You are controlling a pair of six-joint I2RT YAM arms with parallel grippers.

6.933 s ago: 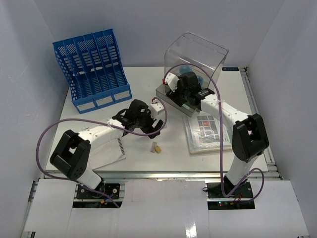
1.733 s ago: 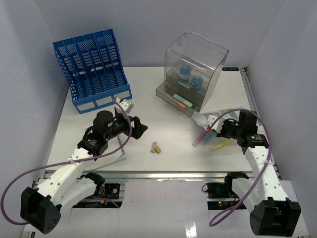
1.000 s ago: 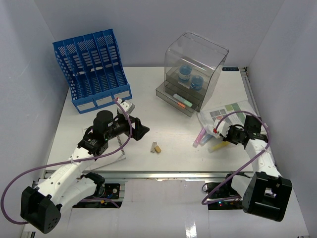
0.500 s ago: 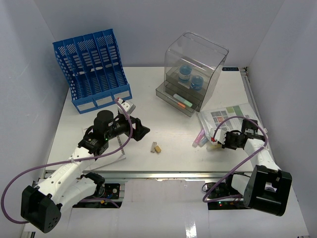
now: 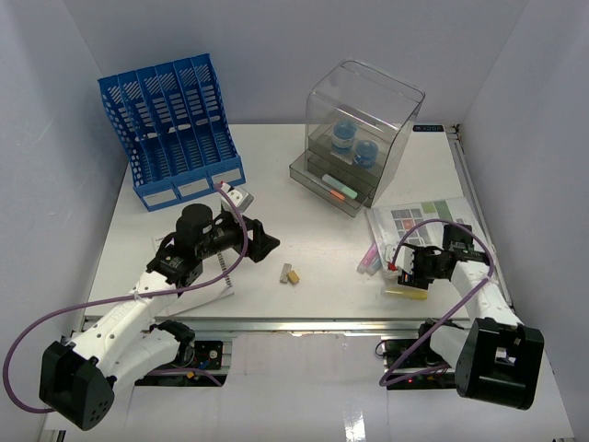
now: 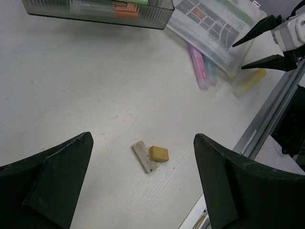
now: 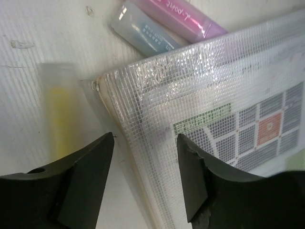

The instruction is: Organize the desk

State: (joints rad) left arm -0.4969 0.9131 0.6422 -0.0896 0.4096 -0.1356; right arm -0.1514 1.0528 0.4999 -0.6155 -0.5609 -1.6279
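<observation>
White flat desk, aluminium rail along near edge, items scattered on top.

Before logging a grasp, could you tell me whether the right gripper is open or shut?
Open: the right gripper has fingers apart above the edge of the clear mesh pouch.

lab booth: white walls, railed desk

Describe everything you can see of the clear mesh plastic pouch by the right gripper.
The clear mesh-reinforced plastic pouch lies flat on the white desk. It holds a printed sheet of grey, green and orange blocks. Its edge runs between the fingers of the open right gripper. A pink marker and a blue marker poke from under it.
</observation>
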